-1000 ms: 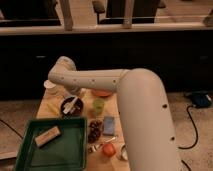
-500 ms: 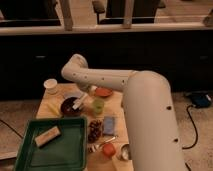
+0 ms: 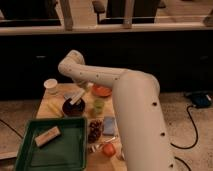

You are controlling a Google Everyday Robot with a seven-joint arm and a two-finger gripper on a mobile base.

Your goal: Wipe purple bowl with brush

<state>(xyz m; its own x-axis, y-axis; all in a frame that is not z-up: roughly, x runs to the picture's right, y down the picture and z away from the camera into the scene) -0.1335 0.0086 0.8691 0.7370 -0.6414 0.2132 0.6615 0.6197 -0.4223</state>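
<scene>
The white arm (image 3: pixel 131 107) rises from the lower right of the frame, bends at an elbow in the upper left, and comes down to the gripper (image 3: pixel 83 89). The gripper sits left of centre, just above the upper right rim of the purple bowl (image 3: pixel 73 108). The brush (image 3: pixel 76 97) lies slanted over the bowl. Its long axis runs from lower left to upper right; the lower end dips toward the bowl's dark inside and the upper end points up at the gripper and meets it. The gripper is clenched on the brush. The bowl stands on the wooden table (image 3: pixel 50 107), left of centre, just beyond the far edge of a green tray (image 3: pixel 70 150). A tan block (image 3: pixel 47 136) lies slantwise in the tray. Just right of the bowl stands a small pale-green cup (image 3: pixel 98 105), and beyond that, near the arm, is an orange dish (image 3: pixel 102 91). A white cup (image 3: pixel 50 85) stands at the table's far left, apart from the bowl. Nearer the bottom of the frame are a dark red cluster (image 3: pixel 94 130), a blue packet (image 3: pixel 109 125) beside it, and a small orange object (image 3: pixel 109 149).
</scene>
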